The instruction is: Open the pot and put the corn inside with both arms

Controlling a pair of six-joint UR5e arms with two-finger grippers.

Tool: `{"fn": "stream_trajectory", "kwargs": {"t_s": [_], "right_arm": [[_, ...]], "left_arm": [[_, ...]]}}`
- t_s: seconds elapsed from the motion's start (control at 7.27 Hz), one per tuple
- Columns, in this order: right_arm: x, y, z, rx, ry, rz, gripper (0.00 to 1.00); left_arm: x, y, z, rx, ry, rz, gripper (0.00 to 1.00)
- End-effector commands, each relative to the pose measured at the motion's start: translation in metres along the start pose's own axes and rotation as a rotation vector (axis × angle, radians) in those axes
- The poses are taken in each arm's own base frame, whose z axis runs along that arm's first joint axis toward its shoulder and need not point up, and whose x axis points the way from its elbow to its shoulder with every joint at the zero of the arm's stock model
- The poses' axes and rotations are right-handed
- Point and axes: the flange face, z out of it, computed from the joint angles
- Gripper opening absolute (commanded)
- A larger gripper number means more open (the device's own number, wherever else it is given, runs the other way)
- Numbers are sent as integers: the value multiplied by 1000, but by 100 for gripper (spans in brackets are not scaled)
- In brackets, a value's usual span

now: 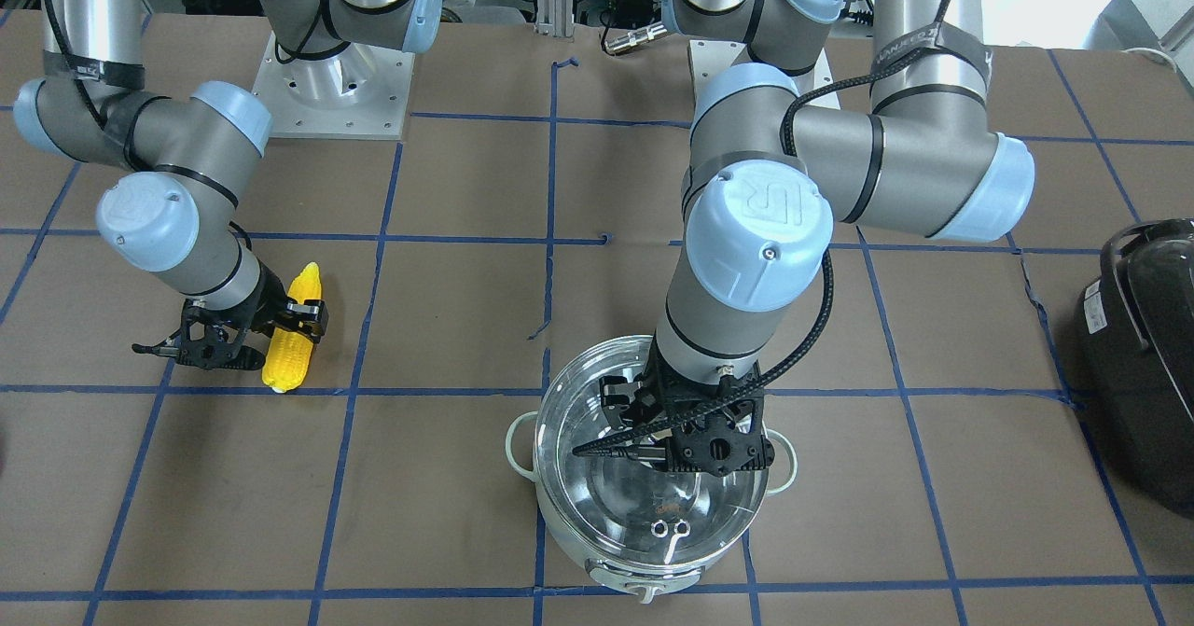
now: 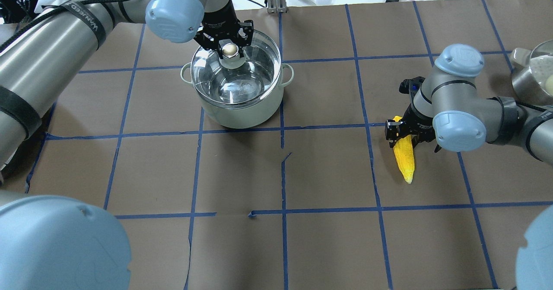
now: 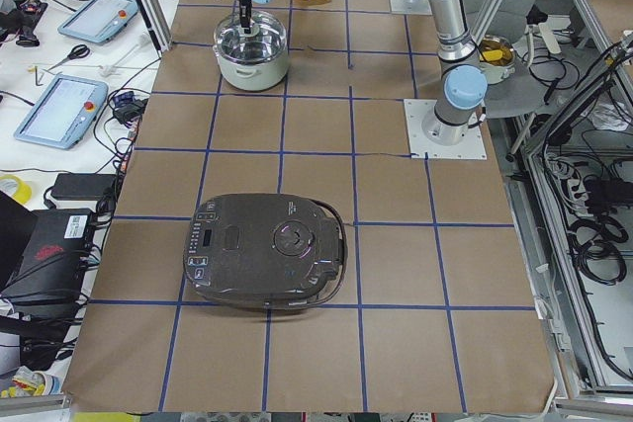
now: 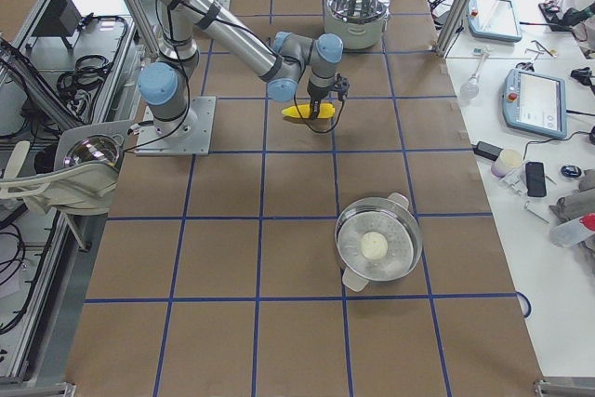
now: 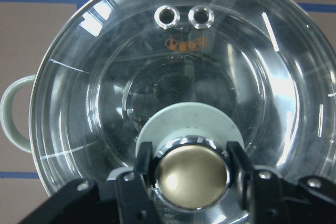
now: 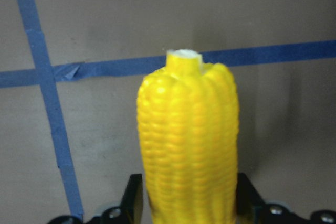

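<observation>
Exterior front-facing view, UR logo [image 1: 767, 199] on a blue cap [image 1: 737, 253] of the left arm [image 1: 895, 169], left gripper [image 2: 224, 43] pointing down, pinching the brass knob [image 5: 193, 178] of the lidded pot [image 2: 242, 108], right gripper [image 2: 406, 132] low, closing around the corn [image 2: 406, 158], well apart from it.

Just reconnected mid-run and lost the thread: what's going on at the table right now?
The left gripper sits over the pot, seemingly closed on the brass knob of the glass lid; the lid is not yet off. The right gripper is still closing on the corn, apart from the pot, low at the table. No corn is in the pot.
</observation>
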Motion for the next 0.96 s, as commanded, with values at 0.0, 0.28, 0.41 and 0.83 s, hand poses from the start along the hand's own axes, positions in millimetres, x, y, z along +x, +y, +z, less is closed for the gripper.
{"fn": "stream_trajectory", "kwargs": {"t_s": [0.0, 0.28, 0.41, 0.83], "right_arm": [[-8, -21, -39, 79, -13, 35, 0], [-93, -46, -116, 163, 1, 66, 0], [-133, -56, -167, 186, -30, 129, 0], [-275, -81, -212, 247, -98, 100, 0]], "left_arm": [[-13, -4, -45, 23, -8, -5, 0], [-105, -12, -55, -81, -36, -34, 0], [-136, -12, -54, -111, -63, -25, 0], [-230, 1, -18, -223, -192, 45, 0]]}}
